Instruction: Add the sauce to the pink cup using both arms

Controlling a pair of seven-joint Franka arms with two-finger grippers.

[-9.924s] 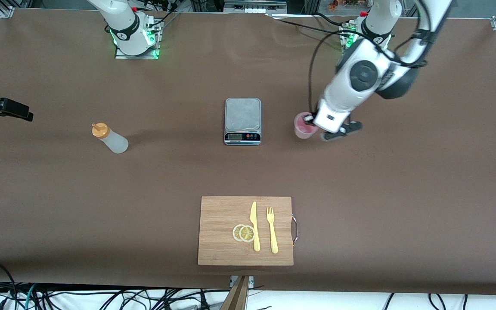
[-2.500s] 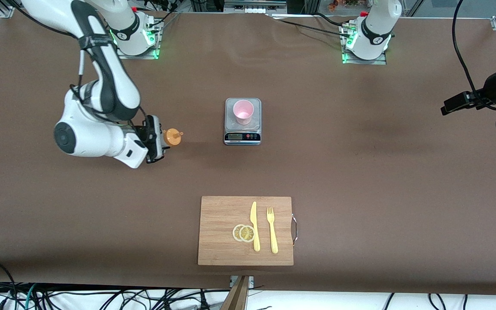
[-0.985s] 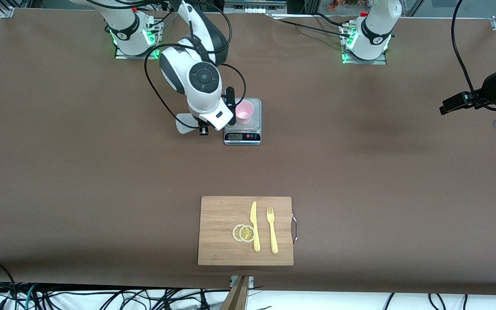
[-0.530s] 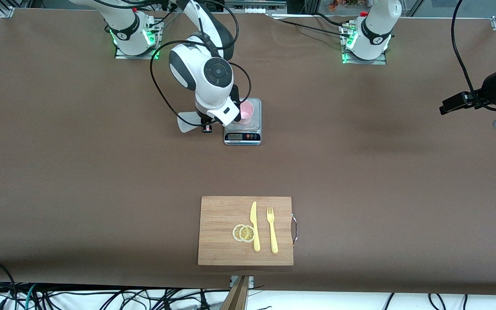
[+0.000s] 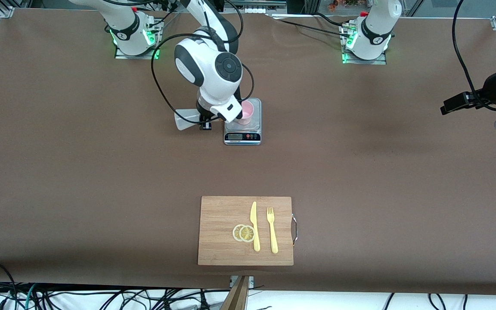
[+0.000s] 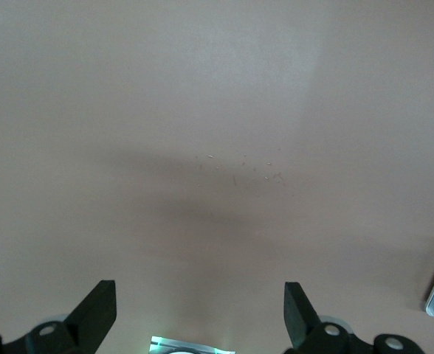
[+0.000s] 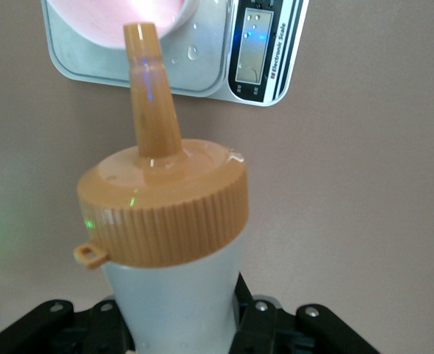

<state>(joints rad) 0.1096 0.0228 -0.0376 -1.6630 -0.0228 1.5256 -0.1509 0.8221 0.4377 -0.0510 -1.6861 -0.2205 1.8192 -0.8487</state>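
Observation:
The pink cup (image 5: 245, 113) stands on the small kitchen scale (image 5: 243, 129) in the middle of the table. My right gripper (image 5: 205, 122) is shut on the sauce bottle (image 5: 184, 120) and holds it tipped on its side beside the scale. In the right wrist view the whitish bottle body (image 7: 174, 295) sits between the fingers. Its orange cap (image 7: 165, 210) and nozzle (image 7: 147, 88) point over the rim of the pink cup (image 7: 121, 18). My left gripper (image 5: 451, 106) waits open and empty in the air at the left arm's end of the table; the left wrist view (image 6: 198, 317) shows mostly bare table under it.
A wooden cutting board (image 5: 222, 215) lies nearer the front camera, with a yellow knife (image 5: 254, 226), a yellow fork (image 5: 271, 230) and two lemon slices (image 5: 243, 233) on it. The scale's display (image 7: 257, 48) faces the front camera.
My right arm has picked up the bottle and brought it, tipped, over to the cup, so the nozzle reaches over its rim. The left arm has moved up and away from the cup, and its gripper has opened.

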